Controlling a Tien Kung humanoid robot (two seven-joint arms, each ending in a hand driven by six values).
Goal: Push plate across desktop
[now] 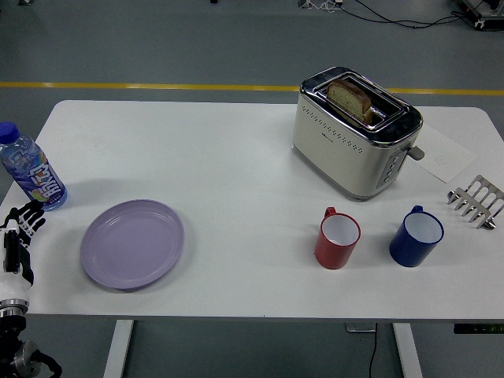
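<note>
A lavender plate (132,242) lies flat on the white table (236,157), toward the front left. My left hand (17,236) sits at the table's left edge, a short way left of the plate and not touching it. Its fingers are relaxed and spread, holding nothing. The right hand is out of view.
A water bottle (30,169) with a blue cap stands just behind my left hand. A toaster (354,134) with a bread slice is at the back right. A red mug (337,238), a blue mug (416,236) and a metal toast rack (475,200) sit to the right.
</note>
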